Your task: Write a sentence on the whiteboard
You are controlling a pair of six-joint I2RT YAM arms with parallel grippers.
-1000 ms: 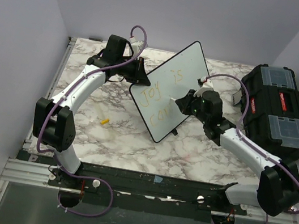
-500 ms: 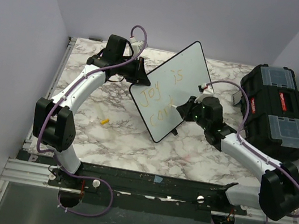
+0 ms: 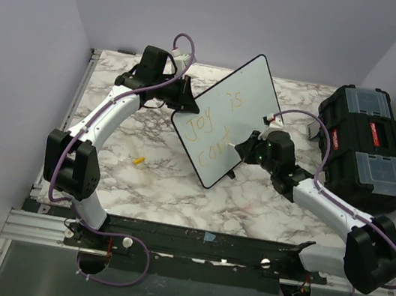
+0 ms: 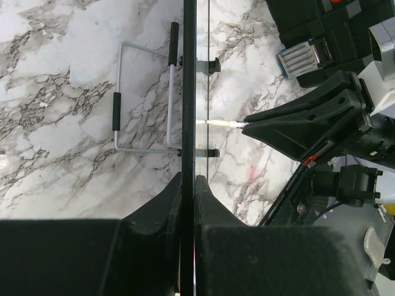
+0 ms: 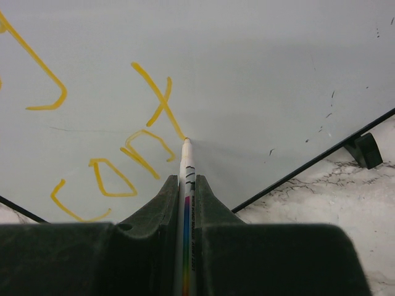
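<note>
The whiteboard (image 3: 226, 118) stands tilted on the marble table, held by its left edge in my shut left gripper (image 3: 182, 104); in the left wrist view its black rim (image 4: 189, 92) runs edge-on between the fingers. The sentence (image 3: 215, 124) reads "Joy is" with "cont" below in yellow-orange. My right gripper (image 3: 247, 147) is shut on a white marker (image 5: 187, 185) whose tip touches the board at the foot of the "t" (image 5: 162, 102).
A black toolbox (image 3: 365, 146) with clear lids sits at the right of the table. A small yellow cap (image 3: 138, 159) lies on the marble left of the board. The board's wire stand (image 4: 145, 98) lies behind it.
My right gripper has moved down and to the right along the board, adding the long stroke of the "t". The left arm and board have stayed still.
</note>
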